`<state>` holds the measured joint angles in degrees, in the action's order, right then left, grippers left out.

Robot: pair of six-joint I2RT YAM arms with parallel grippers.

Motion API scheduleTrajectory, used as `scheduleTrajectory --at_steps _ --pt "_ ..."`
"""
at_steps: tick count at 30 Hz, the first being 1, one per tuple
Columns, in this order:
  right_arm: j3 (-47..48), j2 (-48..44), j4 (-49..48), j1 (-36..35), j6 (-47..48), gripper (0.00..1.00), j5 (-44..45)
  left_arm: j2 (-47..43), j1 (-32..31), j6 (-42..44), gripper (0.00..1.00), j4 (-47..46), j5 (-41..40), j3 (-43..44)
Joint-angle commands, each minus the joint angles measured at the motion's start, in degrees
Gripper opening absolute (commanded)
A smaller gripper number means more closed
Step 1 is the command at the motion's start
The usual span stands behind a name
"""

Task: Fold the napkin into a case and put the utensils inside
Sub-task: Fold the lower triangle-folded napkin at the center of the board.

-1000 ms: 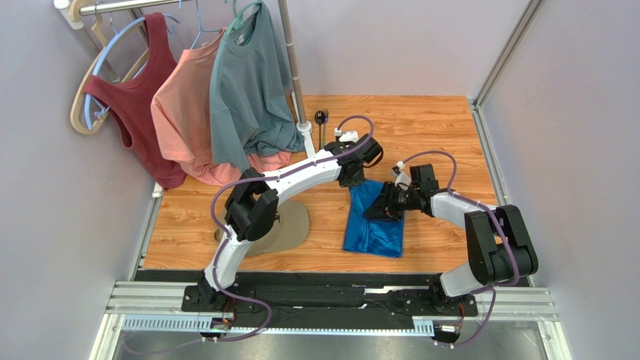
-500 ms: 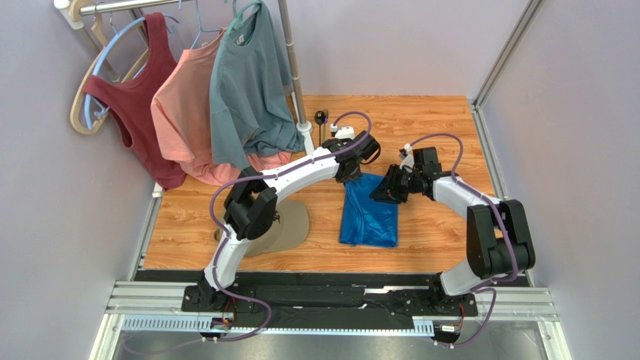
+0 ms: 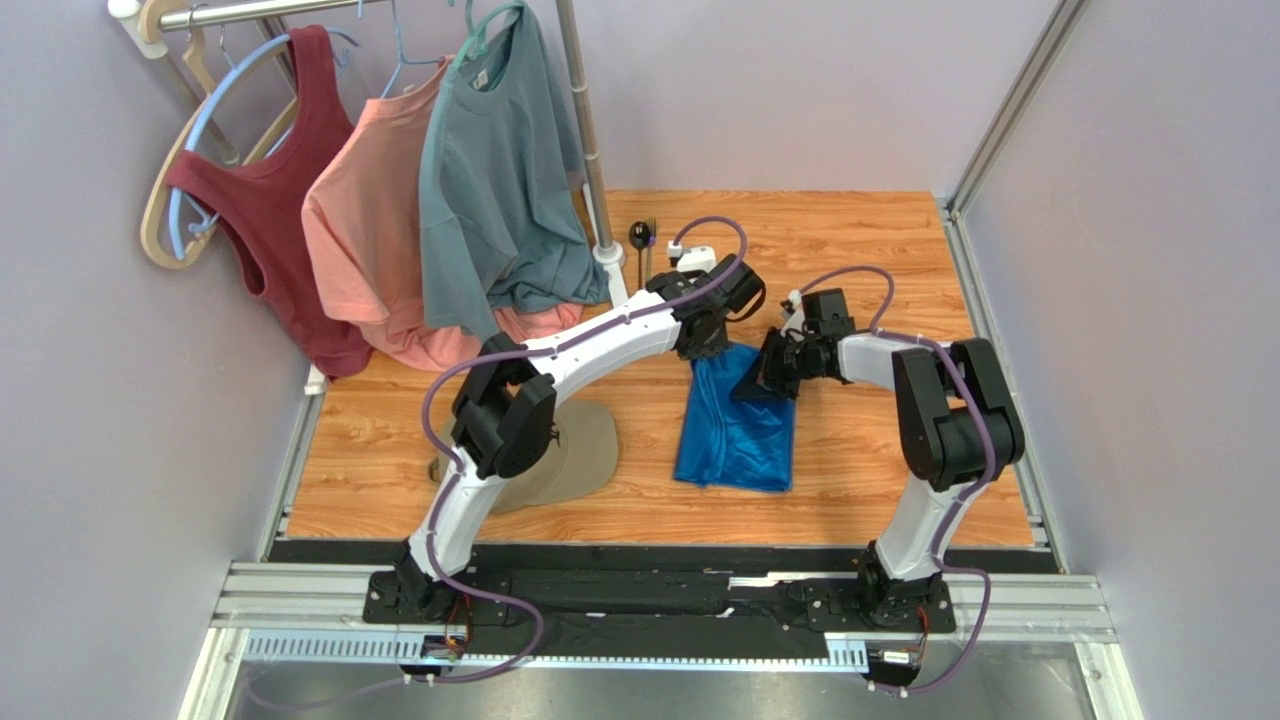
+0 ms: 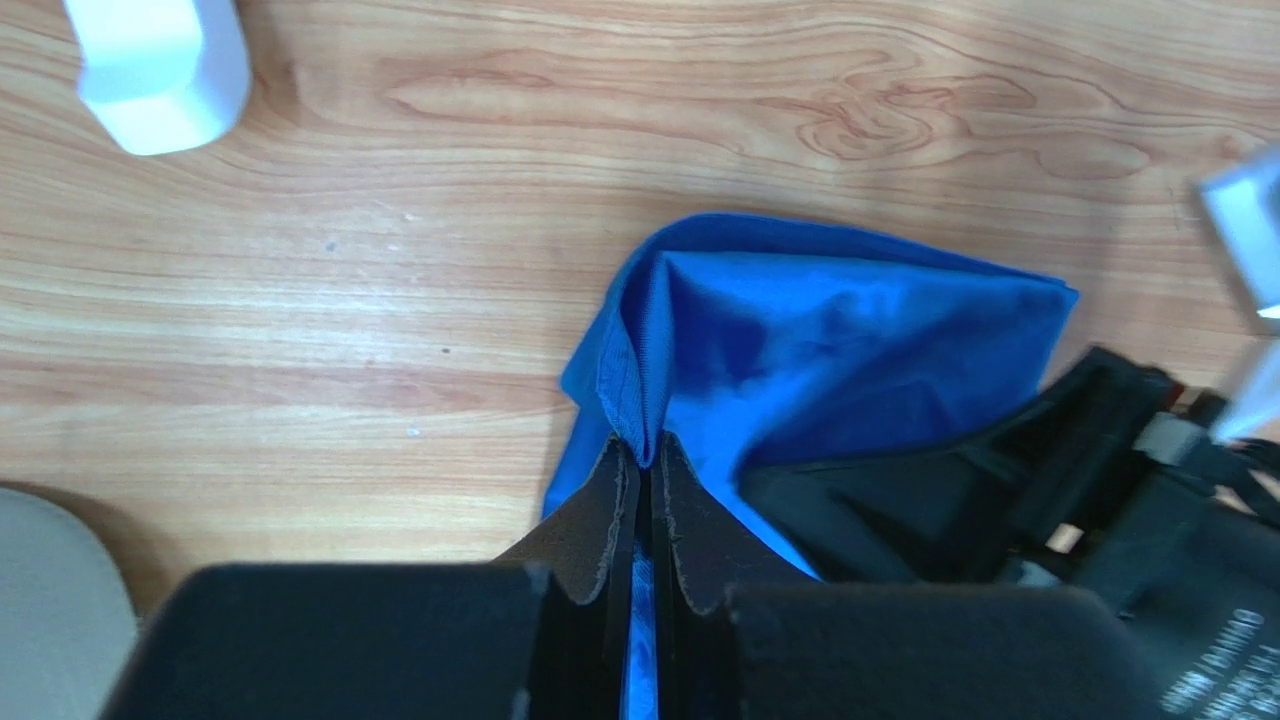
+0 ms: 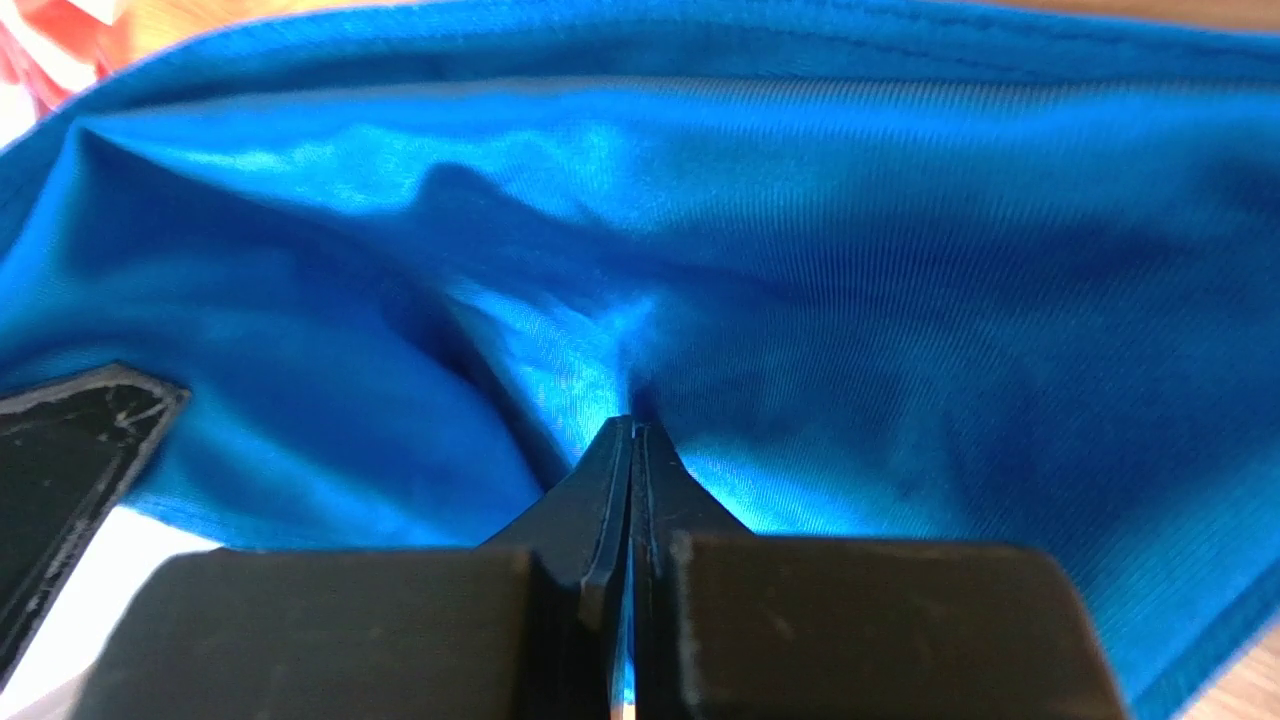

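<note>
The overhead view takes in the whole wooden table. The napkin lies folded to a tall blue oblong a little right of the middle, in the half toward the near edge. Both arms meet at the napkin's far end, the left gripper at its far-left corner and the right gripper just beside it on the right. The utensils lie well apart from the cloth near the far edge, beside the foot of the clothes rack - too small there to tell one piece from the other. A tan cap rests to the left of the napkin, toward the near edge.

The wrist cameras give what the overhead cannot. The left wrist view shows the left gripper clenched on a raised fold of the napkin, a strip of blue caught between its fingers, with the right gripper just beside it on the cloth. The right wrist view shows the right gripper closed tight, its tips pinching a pucker of the shiny napkin, from which creases spread.

Pale lettering shows on the right gripper's body in the left wrist view - too blurred to read.
</note>
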<state>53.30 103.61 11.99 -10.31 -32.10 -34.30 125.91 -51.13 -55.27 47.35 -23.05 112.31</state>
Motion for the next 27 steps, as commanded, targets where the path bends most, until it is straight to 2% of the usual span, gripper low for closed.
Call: scheduleTrajectory --at_steps 1,8,17,27 --pt "0.06 1.33 -2.41 -1.29 0.81 0.00 0.99 2.06 -0.11 -1.42 0.00 -0.33 2.74 5.19" --pt "-1.88 1.68 -3.02 -1.56 -0.07 0.00 1.43 5.75 -0.11 -0.02 0.00 -2.53 3.01 8.54" --pt "-1.45 2.47 -2.76 -1.65 1.95 0.00 0.29 2.69 -0.11 5.96 0.00 -14.82 4.51 1.25" --pt "1.10 -7.28 6.54 -0.42 3.97 0.00 6.43 -0.05 -0.11 9.12 0.00 -17.56 6.70 -2.18"
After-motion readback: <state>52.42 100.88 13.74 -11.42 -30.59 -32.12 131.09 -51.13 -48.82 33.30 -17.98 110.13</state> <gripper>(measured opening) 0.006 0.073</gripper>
